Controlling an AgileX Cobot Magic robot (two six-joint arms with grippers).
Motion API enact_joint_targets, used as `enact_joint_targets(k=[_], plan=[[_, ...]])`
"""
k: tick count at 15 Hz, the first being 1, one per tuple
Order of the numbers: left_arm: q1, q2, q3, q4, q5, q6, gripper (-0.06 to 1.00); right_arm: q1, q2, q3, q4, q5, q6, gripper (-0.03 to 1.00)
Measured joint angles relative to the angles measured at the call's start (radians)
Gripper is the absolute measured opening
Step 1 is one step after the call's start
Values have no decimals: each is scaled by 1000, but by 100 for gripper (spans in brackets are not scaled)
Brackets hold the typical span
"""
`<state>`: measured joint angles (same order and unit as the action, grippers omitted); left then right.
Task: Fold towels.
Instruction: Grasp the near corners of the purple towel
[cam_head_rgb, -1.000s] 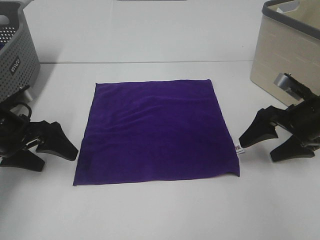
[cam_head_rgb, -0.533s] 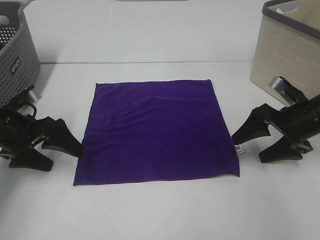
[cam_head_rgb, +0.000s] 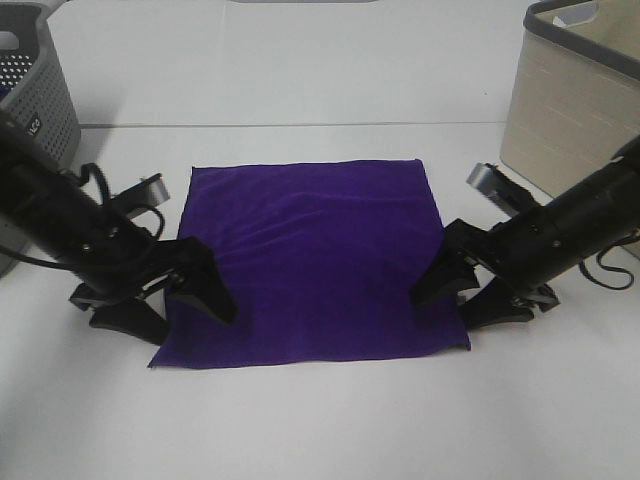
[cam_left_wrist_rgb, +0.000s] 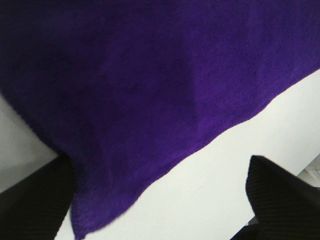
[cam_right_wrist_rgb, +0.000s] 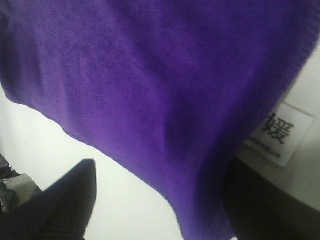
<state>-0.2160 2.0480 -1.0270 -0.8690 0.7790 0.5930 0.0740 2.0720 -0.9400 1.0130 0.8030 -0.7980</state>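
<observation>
The white worktop (cam_head_rgb: 320, 420) carries one purple towel (cam_head_rgb: 315, 260), which lies flat and open in the middle of the frame and is not yet folded. The towel itself has not moved. A second ago both arms stood on the bare worktop outside its left and right edges. Now they have come inward and down to its two lower corners.

The left fingers (cam_head_rgb: 205, 290) stand over the lower left corner and the right fingers (cam_head_rgb: 440, 285) over the lower right one. In both wrist views the fingers are apart, with the towel's edge between them, so nothing is grasped yet. I judge that the first fold begins with a pinch on these corners.

The grey basket (cam_head_rgb: 40, 90) at upper left has a small dark label, too small to read. The white tag (cam_right_wrist_rgb: 280, 132) shows the character 媛; the small print under it is blurred.
</observation>
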Motion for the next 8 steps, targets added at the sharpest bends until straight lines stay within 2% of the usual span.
enact_joint_targets(k=[2, 3, 5, 6, 7, 8], plan=[[-90, 55, -112, 87, 42, -121, 76, 67, 34, -50, -24, 1, 73, 60], [-119, 75, -151, 133, 52, -173, 64, 83, 43, -67, -66, -7, 118, 48], [-150, 97, -191, 206, 46, -234, 28, 91, 47, -78, -138, -35, 197, 14], [-152, 105, -202, 224, 45, -242, 9, 91, 48, -81, -156, -38, 213, 4], [-152, 110, -207, 228, 46, -243, 1, 92, 48, -81, -162, -38, 218, 3], [-152, 110, -208, 230, 46, -241, 0, 92, 48, -81, -163, -35, 219, 3]])
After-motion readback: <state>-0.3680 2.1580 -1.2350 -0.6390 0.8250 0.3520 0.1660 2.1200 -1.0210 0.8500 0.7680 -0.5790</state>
